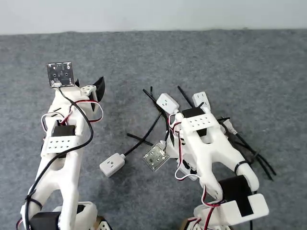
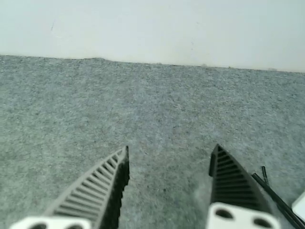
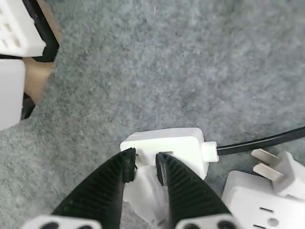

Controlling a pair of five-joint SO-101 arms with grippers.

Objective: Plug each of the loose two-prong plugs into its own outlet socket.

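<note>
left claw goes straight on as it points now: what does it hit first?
Probably bare grey carpet: the left claw is open and angled down, nothing lying ahead of it. The white wall stands farther back; depth is unclear.

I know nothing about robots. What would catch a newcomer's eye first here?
First, the right gripper: its dark fingers are nearly closed on a white piece pressed against a white socket block on the grey carpet. Beside that block lies a loose plug with two bare prongs. The left gripper hangs wide open over bare carpet.
</note>
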